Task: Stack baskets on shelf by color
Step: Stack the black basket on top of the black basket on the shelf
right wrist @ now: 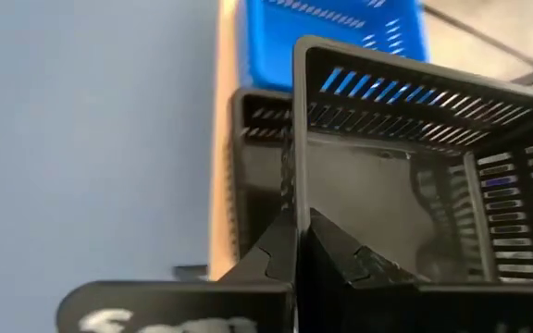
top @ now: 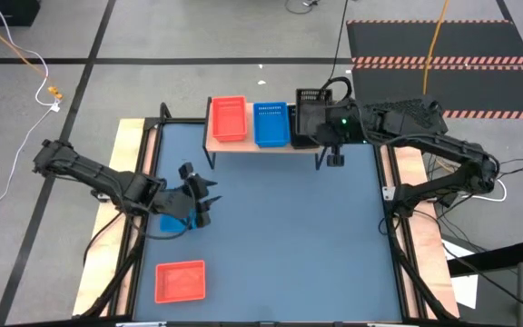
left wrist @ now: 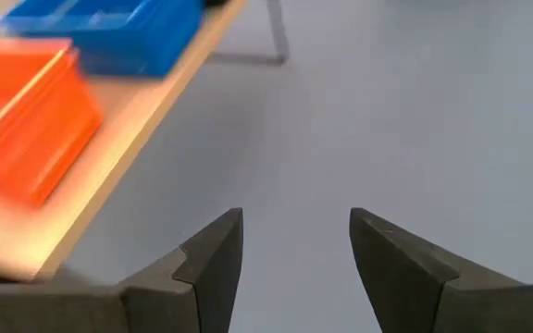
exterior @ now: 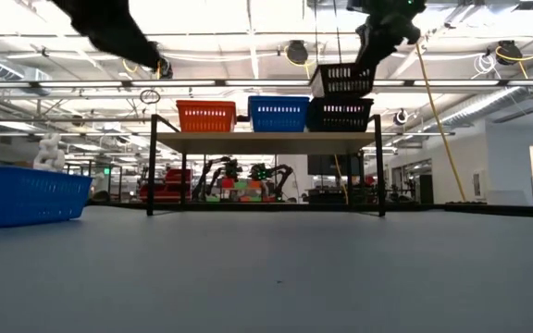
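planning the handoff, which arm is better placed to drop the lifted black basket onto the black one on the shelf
Right. Its tool is shut on the lifted black basket, held just above the black basket on the shelf. The left tool is open and empty, over a blue basket on the table.

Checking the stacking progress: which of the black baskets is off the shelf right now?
The black basket held up by the right gripper, tilted above the other black basket, which sits on the shelf beside the blue one.
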